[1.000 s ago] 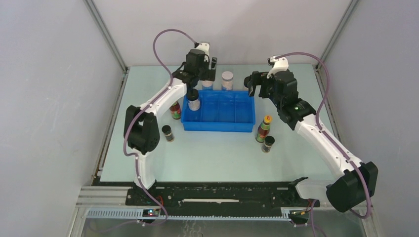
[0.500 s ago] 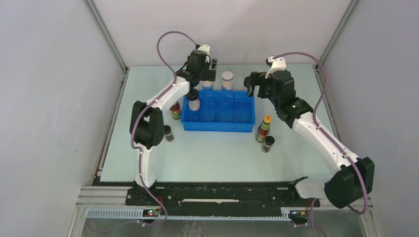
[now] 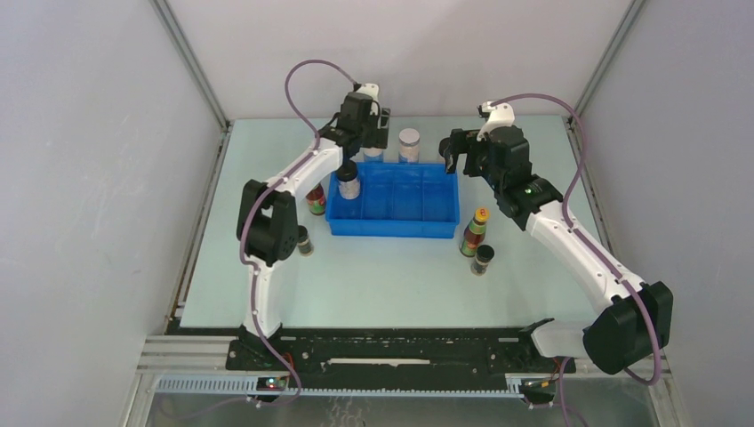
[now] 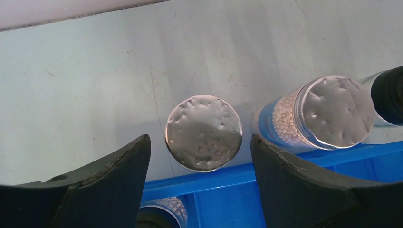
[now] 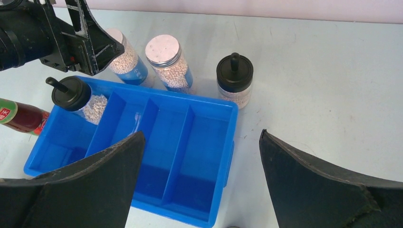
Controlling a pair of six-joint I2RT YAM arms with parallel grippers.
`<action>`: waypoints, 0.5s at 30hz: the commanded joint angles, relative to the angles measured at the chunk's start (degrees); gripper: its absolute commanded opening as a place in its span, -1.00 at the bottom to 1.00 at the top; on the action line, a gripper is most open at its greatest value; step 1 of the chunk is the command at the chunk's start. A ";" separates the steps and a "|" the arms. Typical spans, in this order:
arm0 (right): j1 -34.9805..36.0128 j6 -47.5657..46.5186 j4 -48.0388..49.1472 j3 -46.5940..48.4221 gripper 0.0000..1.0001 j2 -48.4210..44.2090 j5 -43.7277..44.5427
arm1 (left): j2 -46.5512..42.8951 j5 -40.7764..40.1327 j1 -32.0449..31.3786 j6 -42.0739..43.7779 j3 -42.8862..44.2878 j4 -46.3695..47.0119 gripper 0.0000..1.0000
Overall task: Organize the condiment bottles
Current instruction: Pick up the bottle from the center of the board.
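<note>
My left gripper [image 3: 365, 142] is open and hovers over a clear white-lidded bottle [image 4: 203, 132] standing just behind the blue tray [image 3: 418, 229]; the lid shows between my fingers [image 4: 119, 175], untouched. The second white-lidded bottle [image 4: 332, 111] stands to its right [image 3: 409, 142]. One black knob-capped bottle [image 3: 349, 181] stands in the tray's left compartment [image 5: 76, 95]. The other knob-capped bottle [image 5: 234, 78] stands behind the tray's right end. My right gripper [image 5: 202, 134] is open and empty above the tray's right end [image 3: 458, 153].
A slim orange-capped bottle [image 3: 315, 197] and a short dark bottle [image 3: 303, 240] stand left of the tray. Another slim bottle [image 3: 476, 229] and a short dark bottle [image 3: 483, 259] stand at its right front. The enclosure's walls border the table.
My left gripper has moved a little down, still above the white-lidded bottle. The right arm has barely shifted. No bottle has moved.
</note>
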 commanded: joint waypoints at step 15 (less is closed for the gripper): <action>-0.33 0.25 2.09 0.76 0.99 0.12 0.19 | 3.09 1.86 0.16 -1.14 6.38 0.75 0.63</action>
